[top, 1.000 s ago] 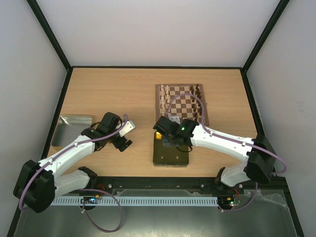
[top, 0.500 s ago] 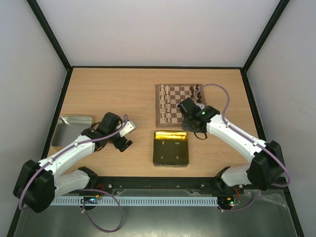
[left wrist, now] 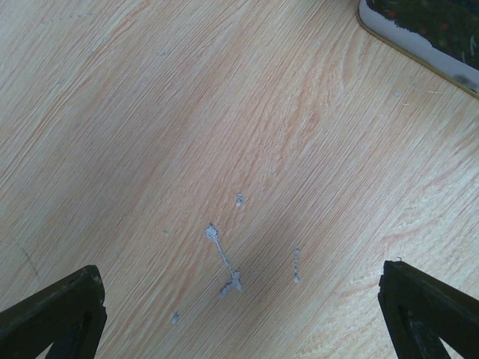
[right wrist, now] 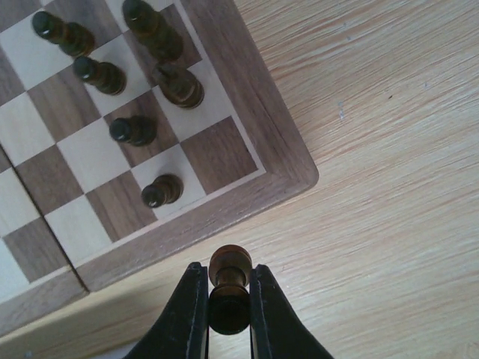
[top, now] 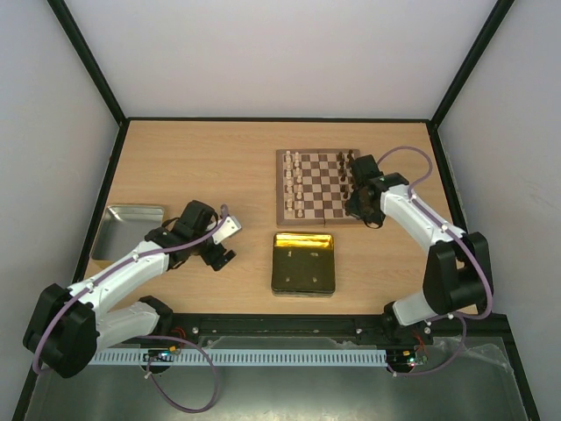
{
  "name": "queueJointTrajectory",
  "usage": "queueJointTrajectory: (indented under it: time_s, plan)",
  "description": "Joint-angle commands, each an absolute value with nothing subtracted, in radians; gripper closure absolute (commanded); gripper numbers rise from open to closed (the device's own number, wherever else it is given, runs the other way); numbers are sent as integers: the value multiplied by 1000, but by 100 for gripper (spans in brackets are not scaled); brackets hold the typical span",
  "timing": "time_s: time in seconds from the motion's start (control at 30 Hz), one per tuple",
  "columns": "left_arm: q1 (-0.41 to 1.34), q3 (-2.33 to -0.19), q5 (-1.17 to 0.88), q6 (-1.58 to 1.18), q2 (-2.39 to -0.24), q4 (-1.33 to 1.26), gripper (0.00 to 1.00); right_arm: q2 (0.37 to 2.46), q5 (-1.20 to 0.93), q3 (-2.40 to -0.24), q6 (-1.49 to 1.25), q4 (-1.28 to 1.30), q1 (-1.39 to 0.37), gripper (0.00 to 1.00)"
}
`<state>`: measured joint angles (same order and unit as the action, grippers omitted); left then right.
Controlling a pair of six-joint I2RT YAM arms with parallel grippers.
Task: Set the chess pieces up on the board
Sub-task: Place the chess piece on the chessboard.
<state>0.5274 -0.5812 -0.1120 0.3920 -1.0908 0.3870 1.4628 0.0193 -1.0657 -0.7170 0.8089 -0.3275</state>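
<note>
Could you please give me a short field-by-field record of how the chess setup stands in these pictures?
Right gripper: shut on a dark piece, just past a corner of the board
Corner square: bare; dark pieces stand on neighbouring squares
Left gripper: open, empty, over bare table
Pale pieces: along the opposite side of the board
Gold tin: in front of the board, between the arms
Grey tray: at the left edge of the table
</note>
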Motion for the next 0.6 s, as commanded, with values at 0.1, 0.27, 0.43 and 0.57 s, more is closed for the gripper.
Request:
queueJointTrajectory:
  time_s: [0.1,0.27,0.43,0.57]
  plan:
    - [532,-569,-115,383,-1074,385,1,1539,-33,-1104,-698,757,-283,98]
    - [532,-569,-115,382,-1068,385,1,1582,-36,-1133,-697,746,-270,98]
    - [532,-569,-109,380,-1068,383,1,1611,-30,-1157,-688,744,-254,98]
    - [532,-568,-109,379,-1068,383,1,1625,-32,-1166,-680,741,-234,98]
